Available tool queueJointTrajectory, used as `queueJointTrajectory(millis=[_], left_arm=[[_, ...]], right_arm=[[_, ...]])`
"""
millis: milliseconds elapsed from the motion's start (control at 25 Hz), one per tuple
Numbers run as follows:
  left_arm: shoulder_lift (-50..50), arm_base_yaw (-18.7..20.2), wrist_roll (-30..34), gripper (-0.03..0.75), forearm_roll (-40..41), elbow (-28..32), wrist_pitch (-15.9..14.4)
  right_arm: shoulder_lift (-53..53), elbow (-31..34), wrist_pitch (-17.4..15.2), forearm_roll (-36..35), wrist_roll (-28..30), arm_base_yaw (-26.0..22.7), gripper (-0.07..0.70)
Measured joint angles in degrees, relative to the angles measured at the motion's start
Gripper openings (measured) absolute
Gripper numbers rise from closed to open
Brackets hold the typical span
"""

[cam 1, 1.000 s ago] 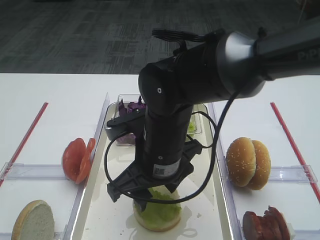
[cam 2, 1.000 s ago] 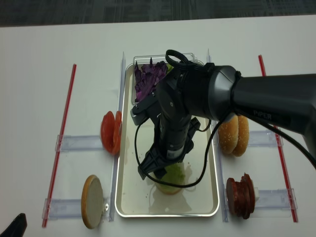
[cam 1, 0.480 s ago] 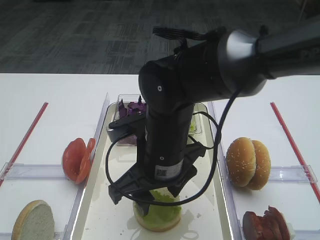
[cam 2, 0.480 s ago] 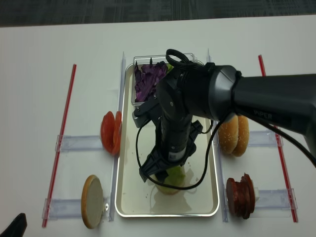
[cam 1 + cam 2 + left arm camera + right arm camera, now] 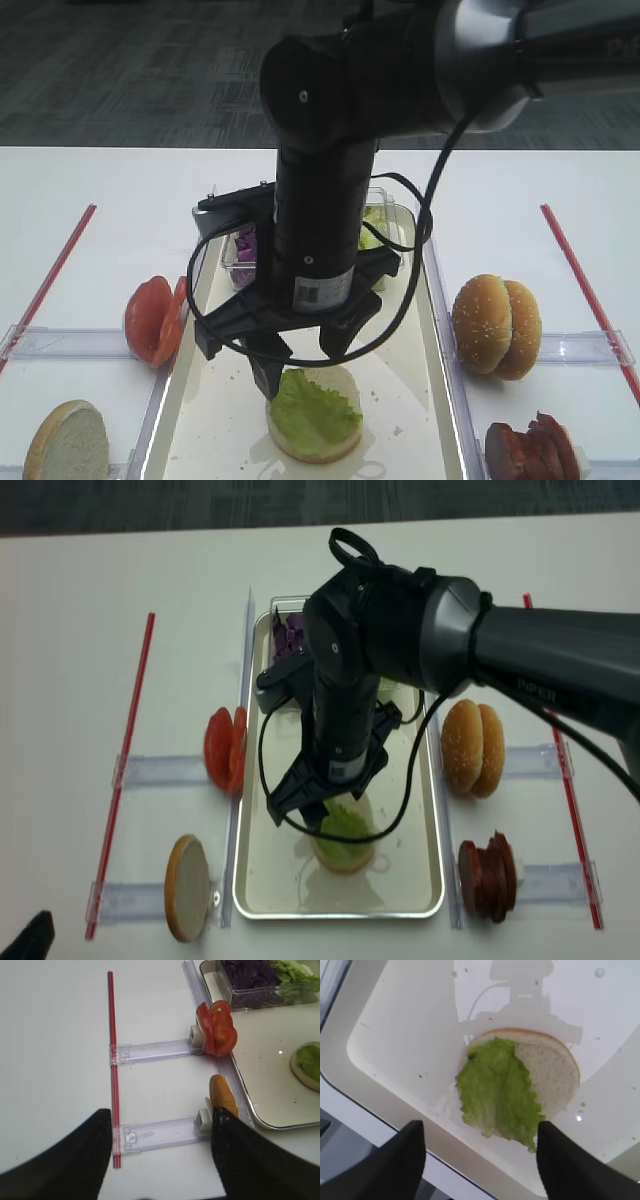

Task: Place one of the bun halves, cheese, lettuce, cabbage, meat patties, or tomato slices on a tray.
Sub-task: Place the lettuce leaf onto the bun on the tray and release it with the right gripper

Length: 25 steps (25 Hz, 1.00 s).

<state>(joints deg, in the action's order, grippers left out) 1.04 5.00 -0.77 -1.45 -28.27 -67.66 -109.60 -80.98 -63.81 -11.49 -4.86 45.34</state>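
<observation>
The lettuce (image 5: 497,1091) lies on a bun half (image 5: 547,1067) near the tray's (image 5: 390,1020) front end, directly below the right gripper (image 5: 479,1152), whose jaws stand wide apart above it, holding nothing. The left gripper (image 5: 160,1152) hovers spread over the table. "PIPER" reads on the right arm (image 5: 545,665)

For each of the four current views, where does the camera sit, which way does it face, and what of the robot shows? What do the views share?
Exterior high: raised in front, facing the tray; right arm fills it.
Realsense: overhead, looking down; right arm over tray.
Right wrist: looks straight down on lettuce and bun half; open right hand.
Left wrist: left of tray, sees tomato slices; open left hand.
All four show the lettuce-topped bun.
</observation>
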Motion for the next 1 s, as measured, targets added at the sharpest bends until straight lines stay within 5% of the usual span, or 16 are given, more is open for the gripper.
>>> queueJointTrajectory(millis=[240,1000], left_arm=[[0.0,0.0,0.0,0.415,0.0,0.0,0.0],[0.0,0.0,0.0,0.415,0.0,0.04,0.0]], right_arm=[[0.0,-3.18,-5.13,-2.47,2.73,-2.7,0.504],[0.25,-5.08,-5.8,-3.65,5.28,-7.27,0.502]])
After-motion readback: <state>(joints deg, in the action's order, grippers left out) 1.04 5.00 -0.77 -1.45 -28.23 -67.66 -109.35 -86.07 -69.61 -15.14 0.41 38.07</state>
